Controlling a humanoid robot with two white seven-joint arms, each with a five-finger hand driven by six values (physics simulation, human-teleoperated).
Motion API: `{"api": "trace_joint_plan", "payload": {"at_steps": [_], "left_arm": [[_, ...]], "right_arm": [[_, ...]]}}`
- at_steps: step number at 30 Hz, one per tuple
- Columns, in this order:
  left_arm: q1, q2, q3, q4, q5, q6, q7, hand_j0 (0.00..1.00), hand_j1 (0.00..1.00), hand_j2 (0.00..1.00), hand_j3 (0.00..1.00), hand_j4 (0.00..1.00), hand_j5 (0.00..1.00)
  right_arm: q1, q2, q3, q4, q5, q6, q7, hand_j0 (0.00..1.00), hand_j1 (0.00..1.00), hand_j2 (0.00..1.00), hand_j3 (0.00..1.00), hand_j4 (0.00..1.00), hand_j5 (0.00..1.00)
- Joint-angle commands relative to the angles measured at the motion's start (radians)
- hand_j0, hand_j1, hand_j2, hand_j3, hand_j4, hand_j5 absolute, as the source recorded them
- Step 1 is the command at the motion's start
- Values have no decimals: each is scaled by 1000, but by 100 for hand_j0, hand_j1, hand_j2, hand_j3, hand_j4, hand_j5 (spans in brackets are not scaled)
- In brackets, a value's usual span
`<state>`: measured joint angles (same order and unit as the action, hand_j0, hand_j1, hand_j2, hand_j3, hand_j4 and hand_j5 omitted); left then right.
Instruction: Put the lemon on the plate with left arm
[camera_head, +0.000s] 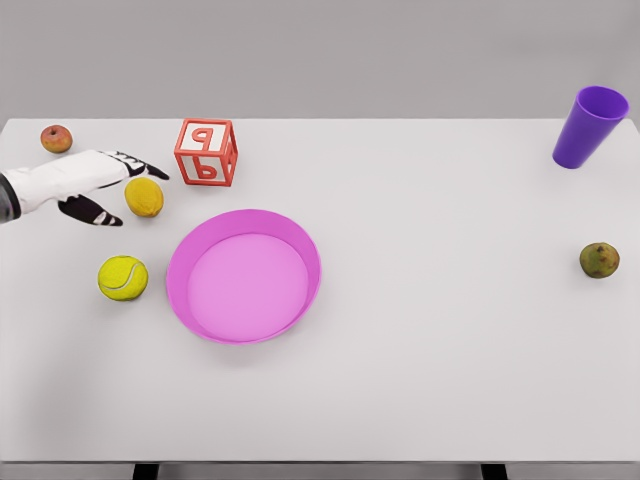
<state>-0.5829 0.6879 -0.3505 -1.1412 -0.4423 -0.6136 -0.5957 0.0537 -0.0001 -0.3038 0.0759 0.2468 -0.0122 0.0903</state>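
Reaching w/ fingers spread and holding nothing, the left hand (100, 185) brackets the lemon (144, 197), which lies on the surface (450, 340) just left of the plate (244, 275); a loose closing could roll it away. The letter block (206, 152) and tennis ball (122, 278) stand near, but the path to the plate looks free.

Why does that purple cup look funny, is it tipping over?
No, the purple cup at the table's far right corner is standing straight; the camera's angle makes it look slanted. Nothing has spilled. Everything else looks normal: the left hand is open around the lemon.
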Motion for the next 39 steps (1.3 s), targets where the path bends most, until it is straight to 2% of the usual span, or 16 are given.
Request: {"api": "trace_joint_plan", "payload": {"at_steps": [1,20,39], "left_arm": [[0,-5,1,8,2,3,0,87,87,87,87,87,87],[-29,-39,1,87,-19,3,0,87,87,87,87,87,87],[-38,-70,-1,89,-29,3,0,85,85,85,85,85,85]], "right_arm": [[0,0,0,1,0,0,0,100,100,100,100,100,100],[0,0,0,-1,0,0,0,100,100,100,100,100,100],[0,0,0,1,0,0,0,100,100,100,100,100,100]]}}
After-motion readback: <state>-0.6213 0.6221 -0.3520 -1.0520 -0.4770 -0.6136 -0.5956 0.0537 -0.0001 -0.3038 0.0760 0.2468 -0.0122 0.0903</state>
